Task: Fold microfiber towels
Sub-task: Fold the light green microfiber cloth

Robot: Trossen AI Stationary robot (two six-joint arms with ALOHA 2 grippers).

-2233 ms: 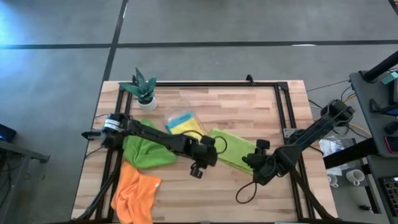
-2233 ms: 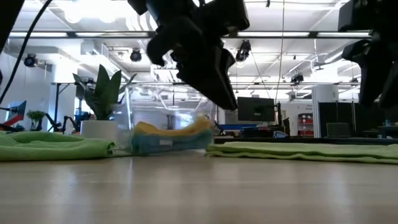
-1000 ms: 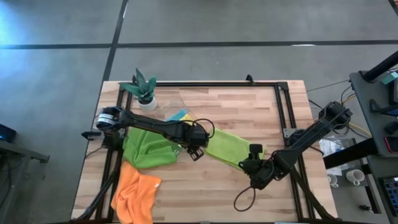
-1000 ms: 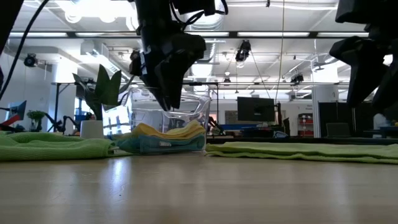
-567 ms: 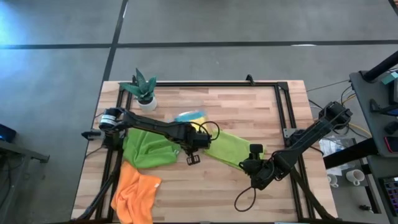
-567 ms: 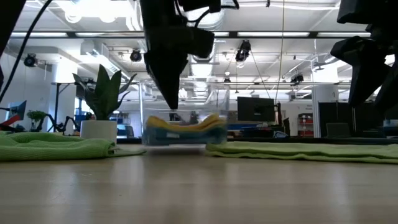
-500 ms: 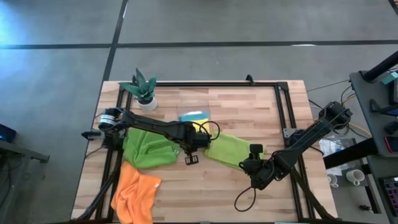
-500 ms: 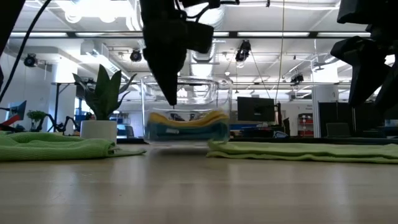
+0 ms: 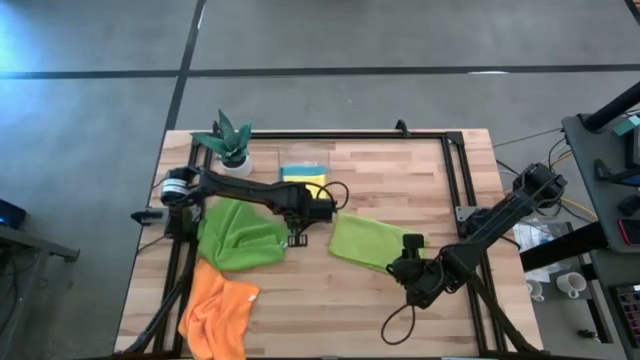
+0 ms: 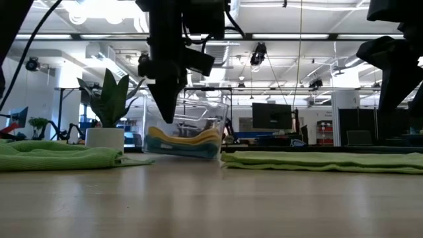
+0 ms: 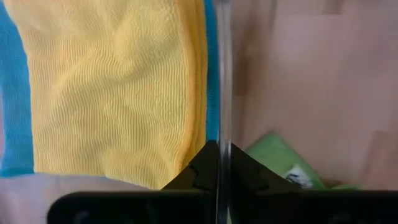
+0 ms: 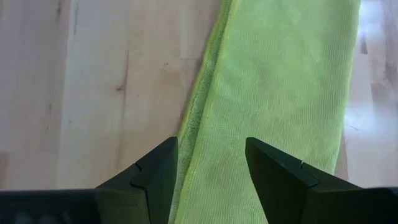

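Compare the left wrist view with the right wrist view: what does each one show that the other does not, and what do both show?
Only the left wrist view: the left gripper shut on the clear bin's wall, with the yellow towel lying on the blue towel inside.
Only the right wrist view: the open right gripper above the folded lime green towel.
Both: the wooden table.

Lime green towel [image 12: 280, 93] flat on the wooden table [image 12: 93, 81] — spread fingers [image 12: 155, 171] over its edge.
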